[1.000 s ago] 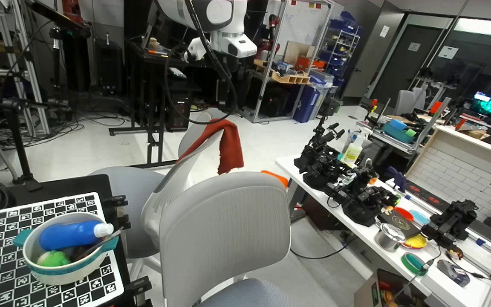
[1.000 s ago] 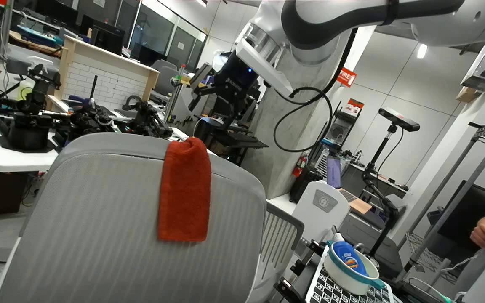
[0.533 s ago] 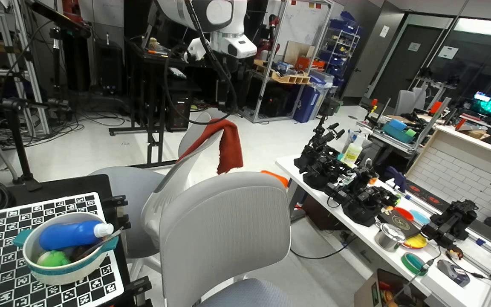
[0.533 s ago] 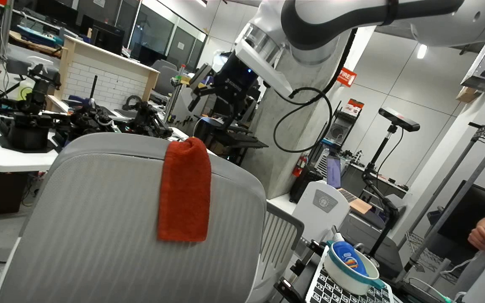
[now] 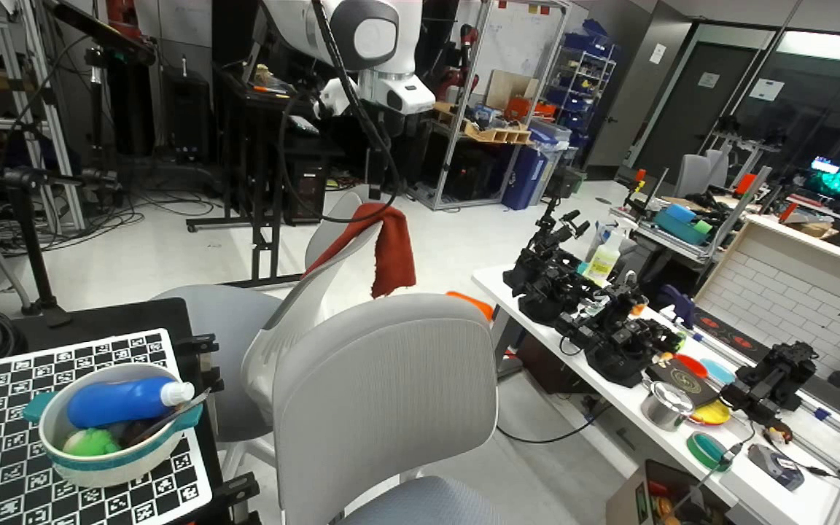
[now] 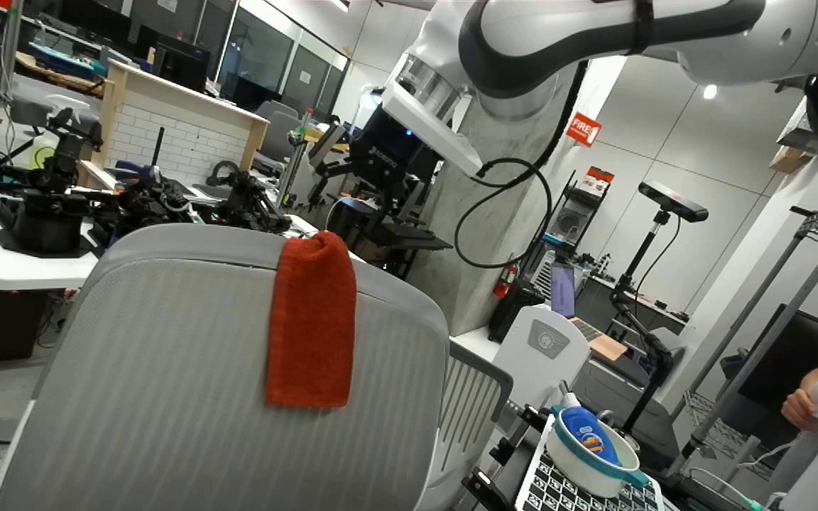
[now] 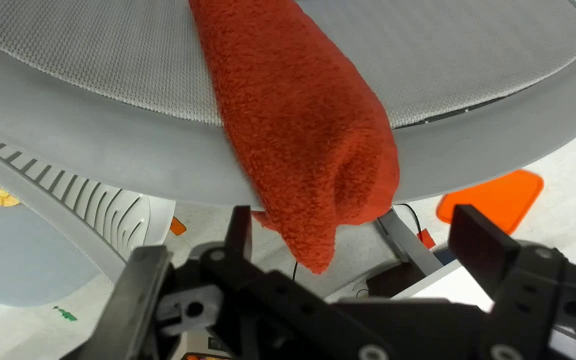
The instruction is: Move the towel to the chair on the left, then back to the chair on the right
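A red towel (image 5: pixel 394 251) is draped over the top edge of a grey chair's backrest (image 5: pixel 292 310) and hangs down both sides. The towel also hangs down the backrest in an exterior view (image 6: pixel 312 326). A second grey chair (image 5: pixel 391 372) stands beside it; its slatted back shows in the wrist view (image 7: pixel 83 200). My gripper (image 7: pixel 353 220) is open and empty above the towel's chair. In the wrist view the folded end of the towel (image 7: pixel 298 110) lies between the fingertips, nearer the left one. In an exterior view my gripper (image 6: pixel 352 202) is above the backrest, apart from the towel.
A white table with black robot arms (image 5: pixel 624 343) stands beside the chairs. A pot with a blue bottle (image 5: pixel 110 467) rests on a checkered board (image 5: pixel 4 437). A cable loop (image 6: pixel 459 241) hangs from the arm. A person's hand (image 6: pixel 803 408) is at the side.
The arm and gripper have moved down slightly, closer to the towel, and a little left in one exterior view. The towel and chairs have not moved. The person's hand shifted slightly.
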`<control>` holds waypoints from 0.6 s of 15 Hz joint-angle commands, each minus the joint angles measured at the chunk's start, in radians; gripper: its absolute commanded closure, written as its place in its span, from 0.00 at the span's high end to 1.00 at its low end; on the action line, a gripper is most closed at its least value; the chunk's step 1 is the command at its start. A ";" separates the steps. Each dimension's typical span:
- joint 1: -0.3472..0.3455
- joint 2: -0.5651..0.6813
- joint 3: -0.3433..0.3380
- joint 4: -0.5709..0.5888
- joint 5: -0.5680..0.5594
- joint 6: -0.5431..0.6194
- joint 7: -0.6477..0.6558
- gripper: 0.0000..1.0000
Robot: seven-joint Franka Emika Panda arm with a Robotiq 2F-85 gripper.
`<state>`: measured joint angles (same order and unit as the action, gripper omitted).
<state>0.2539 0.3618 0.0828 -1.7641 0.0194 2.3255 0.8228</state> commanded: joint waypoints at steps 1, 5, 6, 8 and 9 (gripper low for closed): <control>0.015 0.050 -0.007 0.042 -0.007 0.014 0.023 1.00; 0.017 0.087 -0.012 0.072 -0.005 0.008 0.020 1.00; 0.017 0.094 -0.013 0.079 -0.005 0.007 0.019 0.83; 0.019 0.103 -0.016 0.085 -0.007 0.009 0.018 0.65; 0.019 0.106 -0.017 0.088 -0.007 0.009 0.018 0.58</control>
<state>0.2580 0.4475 0.0812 -1.7067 0.0193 2.3267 0.8301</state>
